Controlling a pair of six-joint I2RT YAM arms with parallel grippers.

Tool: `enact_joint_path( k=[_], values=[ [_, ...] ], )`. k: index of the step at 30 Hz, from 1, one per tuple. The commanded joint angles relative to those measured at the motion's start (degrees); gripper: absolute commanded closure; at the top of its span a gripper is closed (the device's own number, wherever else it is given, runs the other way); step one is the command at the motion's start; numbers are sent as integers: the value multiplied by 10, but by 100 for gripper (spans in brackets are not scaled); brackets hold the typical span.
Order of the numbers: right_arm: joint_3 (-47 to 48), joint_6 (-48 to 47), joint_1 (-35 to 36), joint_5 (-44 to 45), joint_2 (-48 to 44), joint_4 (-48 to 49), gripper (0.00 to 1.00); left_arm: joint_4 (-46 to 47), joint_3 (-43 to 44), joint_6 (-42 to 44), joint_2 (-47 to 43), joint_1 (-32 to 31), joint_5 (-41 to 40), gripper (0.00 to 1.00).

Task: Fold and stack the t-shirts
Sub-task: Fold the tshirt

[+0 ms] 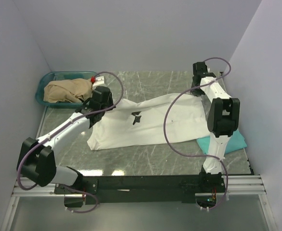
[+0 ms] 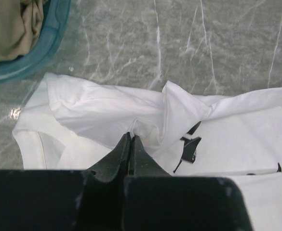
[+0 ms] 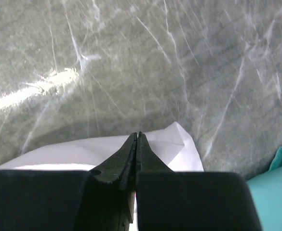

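**A:** Where's the white t-shirt (image 1: 150, 127)?

**B:** Spread across the middle of the marble-patterned table (image 1: 145, 161), lying mostly flat, with its small black print (image 1: 136, 118) facing up. One edge runs as a long band toward the far right corner.

**A:** And the left gripper (image 2: 131, 137)?

**B:** It is at the shirt's far left end, near the sleeve. The fingers are pressed together on a pucker of white cloth, and folds gather in toward the tips, just left of the print.

**A:** The right gripper (image 3: 137, 137)?

**B:** It is at the shirt's far right end. The jaws are together, with the tips sitting on the edge of the white fabric beside a small turned-over corner. I cannot tell whether any cloth is caught between them.

**A:** The teal-green t-shirt (image 1: 230, 143)?

**B:** It lies on the table at the near right, partly hidden under the right arm, beside the white shirt's near right edge. The right wrist view catches a slice of it in its lower right corner.

**A:** Anything else?

**B:** A teal plastic basket (image 1: 63, 74) stands in the far left corner and holds a bundle of tan cloth (image 1: 66, 91). The white shirt's sleeve lies near the basket but does not touch it.
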Motion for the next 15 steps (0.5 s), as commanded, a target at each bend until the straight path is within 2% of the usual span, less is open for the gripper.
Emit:
enact_joint_path(
  k=[1, 15],
  values=[
    [-31, 14, 0, 6, -55, 34, 100, 16, -33, -25, -42, -8, -14, 100],
    [-118, 14, 0, 14, -107, 56, 100, 20, -128, -54, -129, -30, -13, 100]
  ],
)
